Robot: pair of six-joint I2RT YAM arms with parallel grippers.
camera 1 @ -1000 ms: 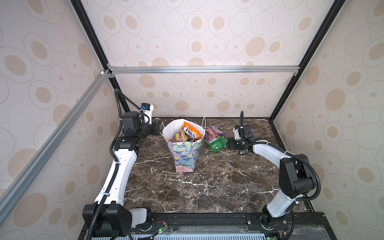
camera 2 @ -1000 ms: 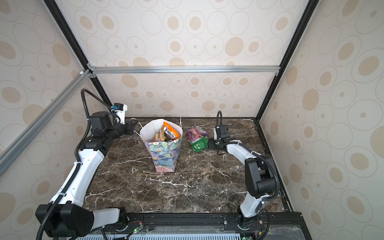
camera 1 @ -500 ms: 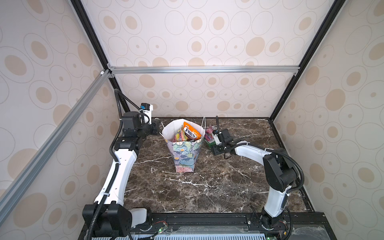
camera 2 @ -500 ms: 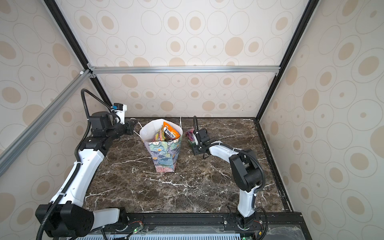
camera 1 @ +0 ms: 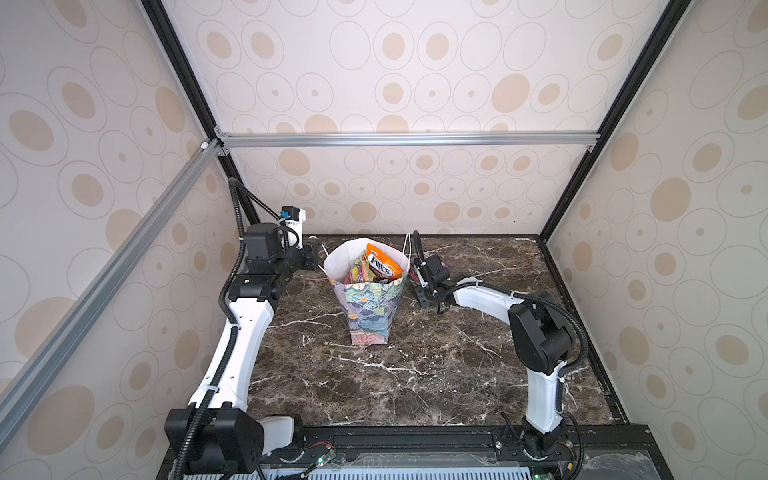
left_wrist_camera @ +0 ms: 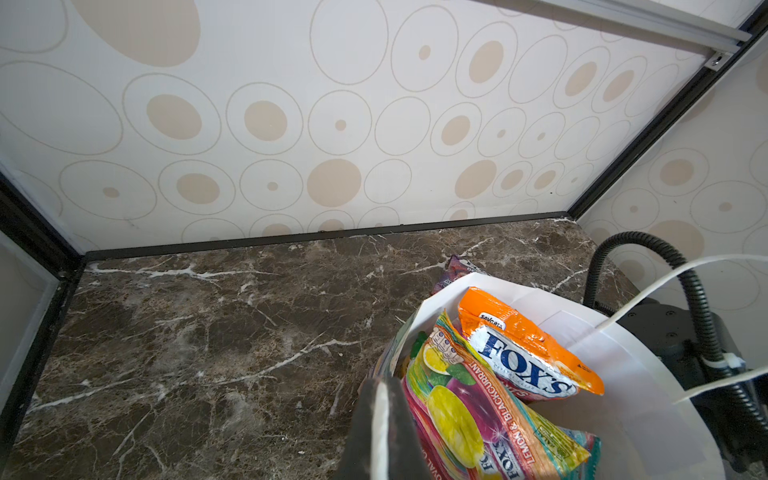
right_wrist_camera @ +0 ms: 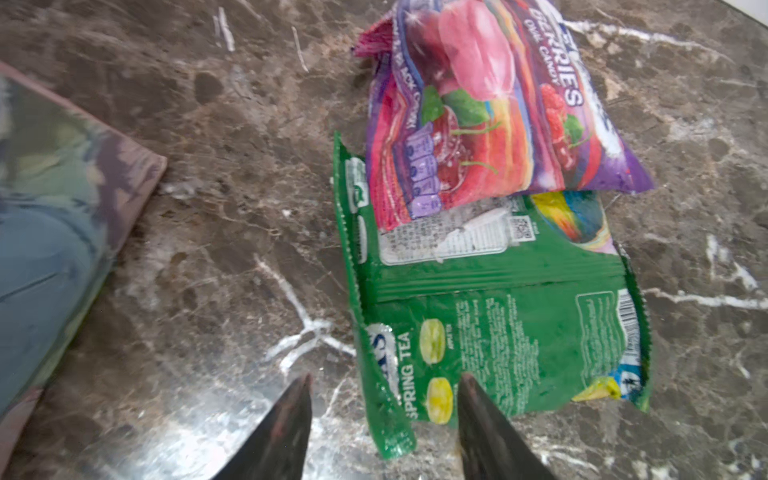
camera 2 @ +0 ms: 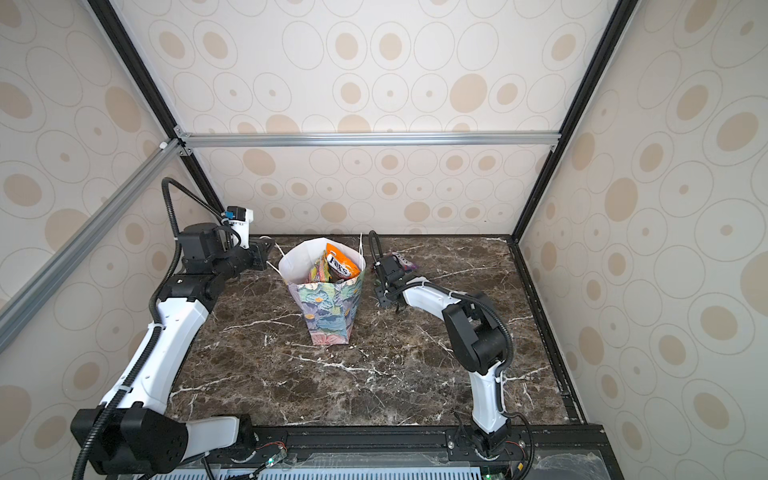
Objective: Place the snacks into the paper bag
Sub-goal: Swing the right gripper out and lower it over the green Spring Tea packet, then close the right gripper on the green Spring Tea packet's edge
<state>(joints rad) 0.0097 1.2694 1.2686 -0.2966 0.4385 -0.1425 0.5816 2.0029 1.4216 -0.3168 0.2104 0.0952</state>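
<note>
Bright, even lt (wrist edges blurry).

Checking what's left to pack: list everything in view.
upright floral paper gift bag: one, pastel outside, white inside, mid-table
crinkly orange FOX'S plastic packet: one, orange-white, inside bag
multicoloured lemon-blackcurrant plastic packet: one, yellow-pink-green, inside bag
pink-purple berries plastic packet: one, on table beside bag, overlapping green packet
green Spring Tea plastic packet: one, on table, partly under berries packet
brown marble tabletop: one, white-veined, under everything
left end effector: one, black, shut on bag handle
right end effector: one, black, open over green packet's edge
</note>
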